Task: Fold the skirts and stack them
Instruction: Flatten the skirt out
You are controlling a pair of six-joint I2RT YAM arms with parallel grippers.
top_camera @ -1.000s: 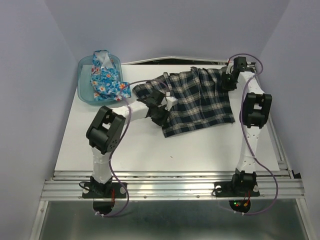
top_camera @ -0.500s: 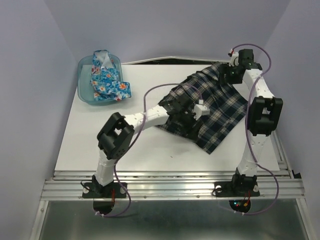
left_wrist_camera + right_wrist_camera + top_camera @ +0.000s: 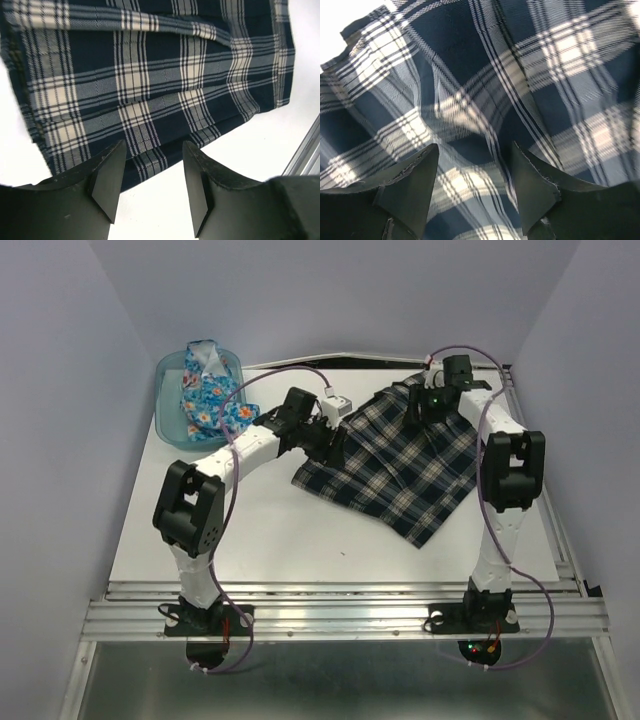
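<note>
The navy-and-white plaid skirt (image 3: 395, 465) lies spread on the white table, right of centre. My left gripper (image 3: 335, 440) is open and empty at the skirt's left edge; its wrist view shows the plaid hem (image 3: 150, 100) just beyond the fingertips (image 3: 107, 180). My right gripper (image 3: 422, 412) is open just above the skirt's far part, with plaid cloth (image 3: 485, 100) filling its wrist view. The blue flowered skirt (image 3: 210, 395) lies bunched in the teal bin.
The translucent teal bin (image 3: 166, 415) stands at the table's far left corner. A metal rail (image 3: 340, 605) runs along the near edge. The table's right edge (image 3: 545, 510) is close to the right arm.
Both grippers have let go of the plaid skirt. The left gripper moved up and back at the skirt's left edge. The right gripper moved slightly left. The skirt now lies flatter.
</note>
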